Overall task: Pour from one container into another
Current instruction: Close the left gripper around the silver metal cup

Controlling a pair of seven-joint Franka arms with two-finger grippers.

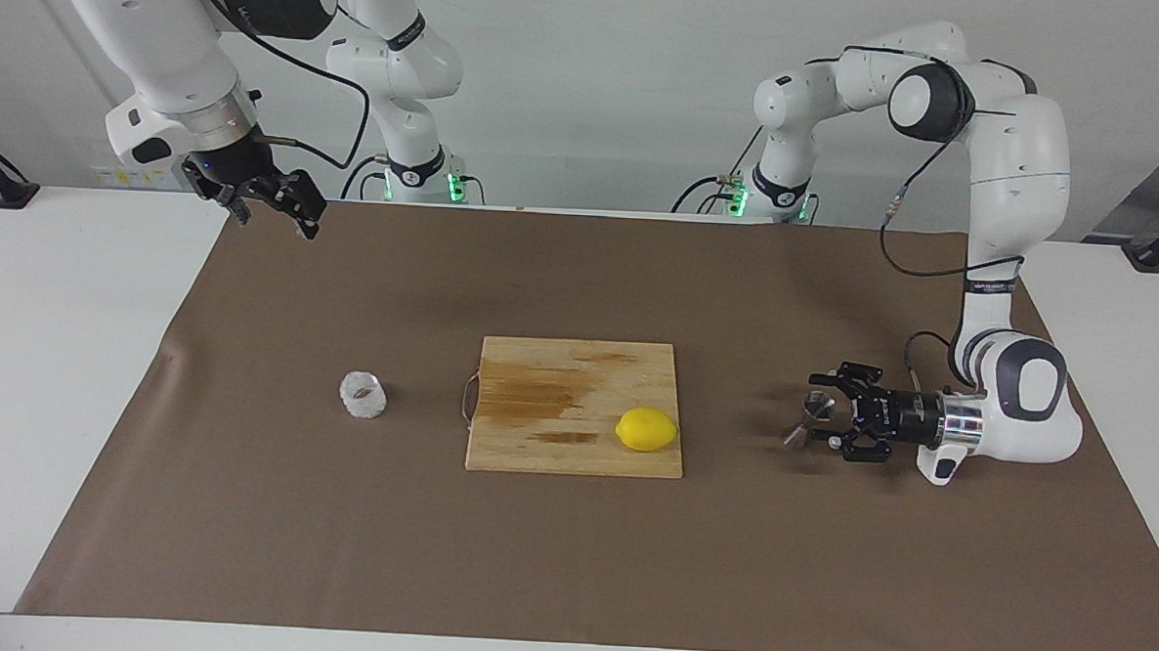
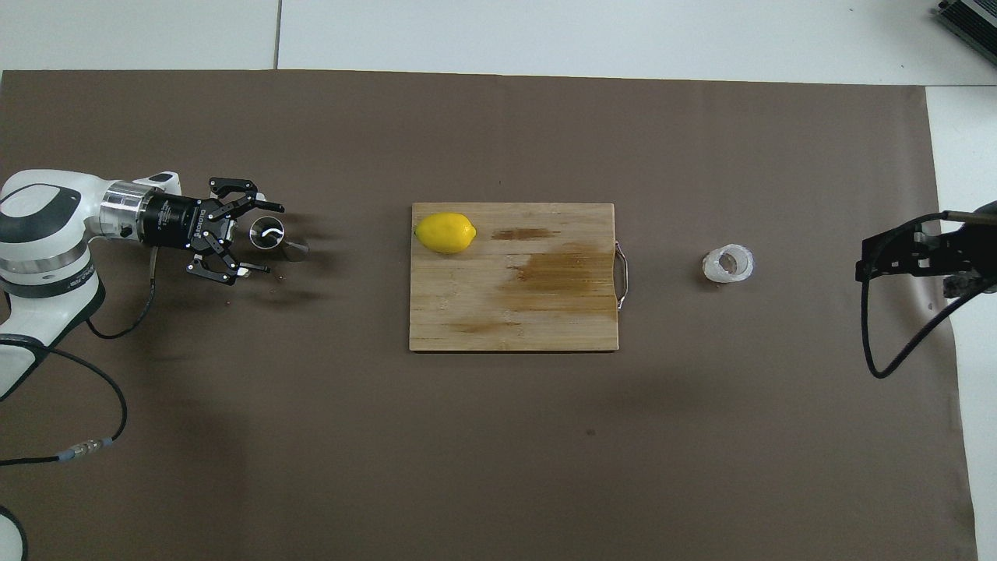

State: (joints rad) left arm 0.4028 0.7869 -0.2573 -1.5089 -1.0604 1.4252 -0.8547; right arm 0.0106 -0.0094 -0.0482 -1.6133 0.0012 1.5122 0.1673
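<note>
The steel hourglass jigger (image 1: 809, 420) (image 2: 269, 234) stands on the brown mat at the left arm's end of the table. My left gripper (image 1: 822, 410) (image 2: 270, 238) lies low and level beside it, open, with one finger on each side of the jigger and a gap to each. The knobbly clear glass cup (image 1: 363, 395) (image 2: 727, 264) stands on the mat toward the right arm's end. My right gripper (image 1: 276, 220) (image 2: 896, 261) hangs open high over the mat's edge at that end, holding nothing, and waits.
A wooden cutting board (image 1: 535, 451) (image 2: 514, 315) with a wire handle lies mid-table between the two containers. A yellow lemon (image 1: 646, 429) (image 2: 445, 232) sits on the board's corner nearest the jigger. The brown mat (image 1: 569, 560) covers most of the white table.
</note>
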